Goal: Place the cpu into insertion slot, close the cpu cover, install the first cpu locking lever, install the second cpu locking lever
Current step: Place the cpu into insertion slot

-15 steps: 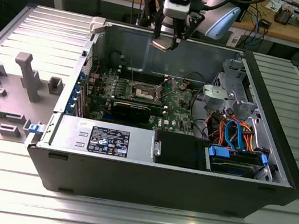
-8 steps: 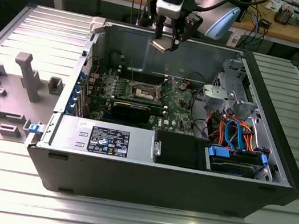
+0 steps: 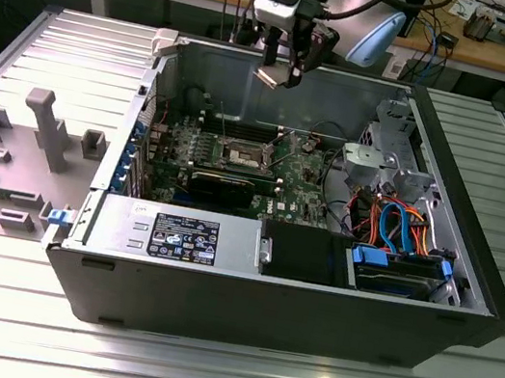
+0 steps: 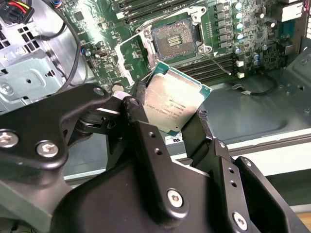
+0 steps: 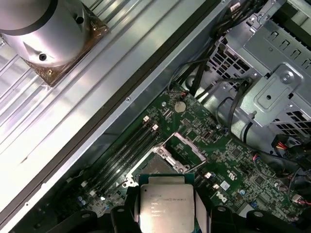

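My gripper (image 3: 282, 65) hangs above the back wall of the open computer case, shut on the cpu (image 3: 270, 77). The cpu (image 4: 175, 104) is a square chip with a silver-grey top and green edge, pinched on two opposite sides by the black fingers (image 4: 138, 116) in both wrist views. Below it on the green motherboard (image 3: 302, 183) lies the insertion slot (image 4: 174, 41), its dark centre uncovered. The cpu cover (image 5: 188, 145) stands swung open beside the slot. In the first wrist view the held cpu (image 5: 166, 208) hides part of the slot (image 5: 156, 167).
Long black memory slots (image 5: 129, 150) run beside the socket. A long black card (image 3: 222, 187) lies across the board in front of it. A metal drive cage (image 3: 385, 159) with orange and blue cables (image 3: 401, 225) fills the case's right in the exterior view. Grey fixtures (image 3: 43, 128) stand left.
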